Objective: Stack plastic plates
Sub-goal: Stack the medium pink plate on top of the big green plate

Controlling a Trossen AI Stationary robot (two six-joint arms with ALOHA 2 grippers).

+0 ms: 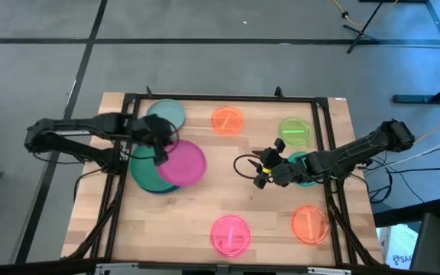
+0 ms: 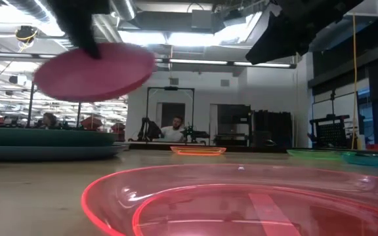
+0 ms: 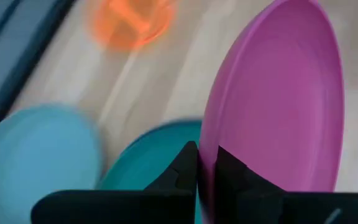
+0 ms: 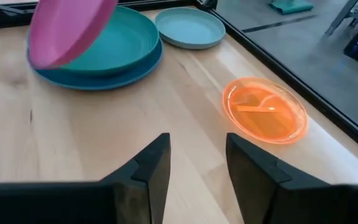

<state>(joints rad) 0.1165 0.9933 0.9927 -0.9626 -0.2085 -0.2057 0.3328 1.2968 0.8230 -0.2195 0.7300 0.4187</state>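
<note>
My left gripper [image 1: 160, 150] [image 3: 199, 155] is shut on a magenta plate [image 1: 183, 163] [image 2: 94, 71] [image 4: 67, 28], which hovers over a stack of a large green plate on a blue one [image 1: 145, 174] [image 2: 44, 141] [image 4: 107, 53]. A pale teal plate [image 1: 166, 113] lies behind the stack. Small translucent plates lie about the table: orange [image 1: 227, 121] [image 4: 266, 117], lime [image 1: 294, 131], a second orange [image 1: 309, 223] and pink [image 1: 229, 234] [image 2: 241, 203]. My right gripper [image 1: 262, 169] [image 4: 197, 162] is open over bare wood, and its arm covers part of a teal plate [image 1: 305, 169]. My left gripper pinches the magenta plate at its rim [image 3: 211, 140] on the side toward the table's left, one finger [image 3: 185, 165] on each face. The fingers come from the table's left. The plate is lifted clear above the green and blue stack, slightly tilted.
A dark frame [image 1: 228, 98] runs around the work area. Bare wood [image 1: 228, 183] shows in the table's middle between the plates. People sit in the room beyond the table [image 2: 172, 130].
</note>
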